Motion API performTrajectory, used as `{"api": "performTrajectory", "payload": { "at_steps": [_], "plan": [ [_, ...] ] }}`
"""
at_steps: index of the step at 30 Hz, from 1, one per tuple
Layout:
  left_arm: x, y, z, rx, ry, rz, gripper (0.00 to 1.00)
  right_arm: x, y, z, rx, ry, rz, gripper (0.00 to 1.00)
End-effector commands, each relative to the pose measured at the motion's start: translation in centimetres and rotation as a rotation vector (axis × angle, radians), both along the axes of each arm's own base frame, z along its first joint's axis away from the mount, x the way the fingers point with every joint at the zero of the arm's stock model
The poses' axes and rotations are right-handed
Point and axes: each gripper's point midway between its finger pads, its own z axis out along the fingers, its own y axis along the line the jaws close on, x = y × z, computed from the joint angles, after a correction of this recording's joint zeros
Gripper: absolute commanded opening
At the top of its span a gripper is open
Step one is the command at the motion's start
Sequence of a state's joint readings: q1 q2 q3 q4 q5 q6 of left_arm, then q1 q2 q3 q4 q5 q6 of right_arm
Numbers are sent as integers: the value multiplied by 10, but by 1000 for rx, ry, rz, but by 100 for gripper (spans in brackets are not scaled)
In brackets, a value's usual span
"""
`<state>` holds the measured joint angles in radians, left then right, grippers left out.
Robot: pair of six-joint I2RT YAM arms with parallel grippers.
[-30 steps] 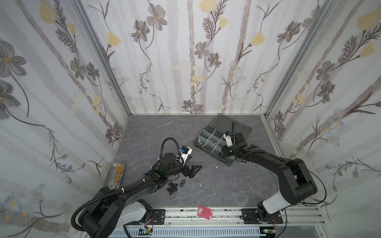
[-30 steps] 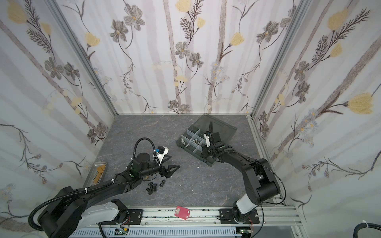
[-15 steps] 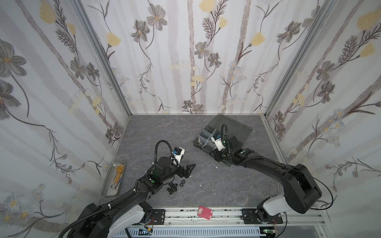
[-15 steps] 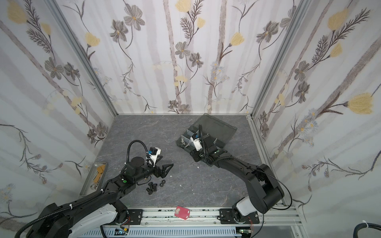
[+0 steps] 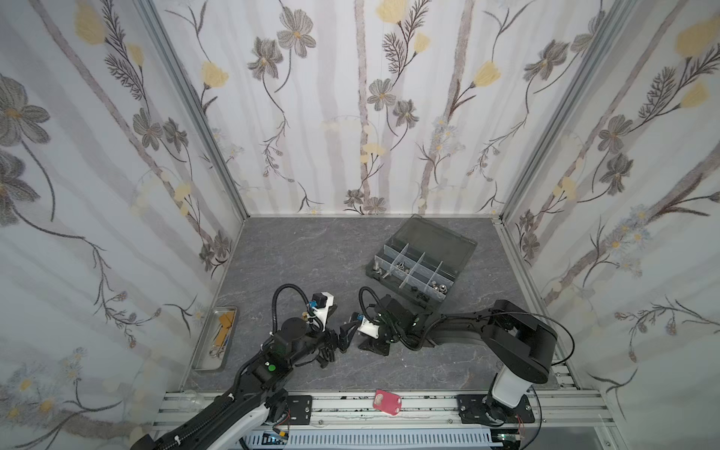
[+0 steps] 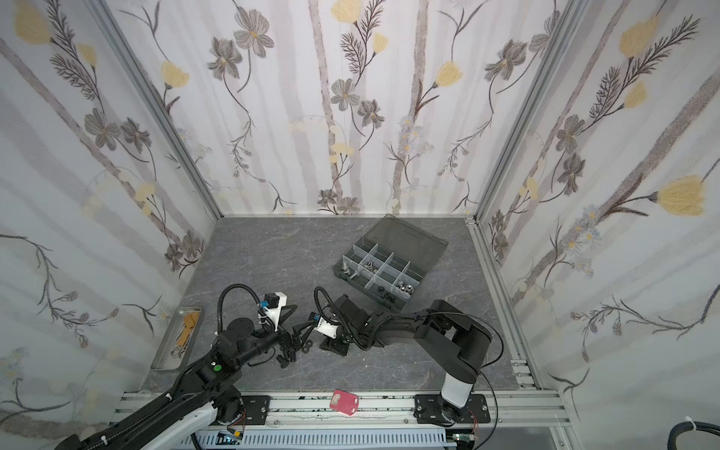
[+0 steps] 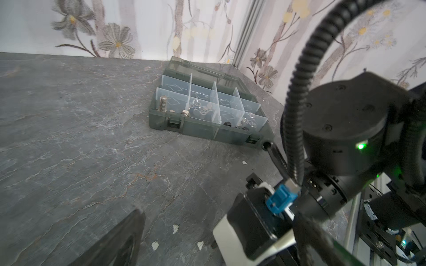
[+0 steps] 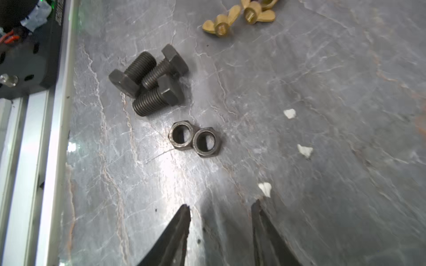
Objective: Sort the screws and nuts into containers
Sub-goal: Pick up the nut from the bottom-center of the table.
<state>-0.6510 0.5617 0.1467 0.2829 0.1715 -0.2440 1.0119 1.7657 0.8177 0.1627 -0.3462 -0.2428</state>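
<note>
Three black screws (image 8: pixel 147 80) lie in a heap on the grey table, and two black nuts (image 8: pixel 193 139) lie side by side just short of them. My right gripper (image 8: pixel 221 205) is low over the table a short way from the nuts, open, with nothing between its fingers. In both top views the screws (image 5: pixel 325 356) lie at the front, the right gripper (image 5: pixel 372 345) on their right. My left gripper (image 5: pixel 338 339) hovers open over them. The containers (image 5: pixel 413 269) are cells of an open grey box at the back right, holding silver screws (image 7: pixel 163 103) and nuts (image 7: pixel 250 121).
Gold wing nuts (image 8: pixel 239 16) lie beyond the screws, and white scraps (image 8: pixel 304 150) dot the table. A flat steel tray (image 5: pixel 216 339) sits by the left wall. The front rail (image 8: pixel 34 161) runs close beside the screws, with a red object (image 5: pixel 387 402) on it.
My right arm has left the box and swung forward and left, down to the table beside the loose nuts. My left gripper has drawn back slightly toward the front left.
</note>
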Motion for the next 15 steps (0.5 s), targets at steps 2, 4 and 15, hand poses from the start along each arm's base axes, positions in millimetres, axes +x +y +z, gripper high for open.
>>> {"api": "performTrajectory", "payload": {
  "at_steps": [2, 4, 15],
  "plan": [
    [6, 17, -1, -31, -20, 107, 100, 1, 26, 5, 66, -91, 113, 49],
    [7, 19, 1, -34, -29, 117, 100, 1, 31, 2, 64, -102, 129, 51],
    [9, 19, -3, -22, -25, 120, 100, -2, 42, -20, 1, -103, 206, 44]
  ]
}}
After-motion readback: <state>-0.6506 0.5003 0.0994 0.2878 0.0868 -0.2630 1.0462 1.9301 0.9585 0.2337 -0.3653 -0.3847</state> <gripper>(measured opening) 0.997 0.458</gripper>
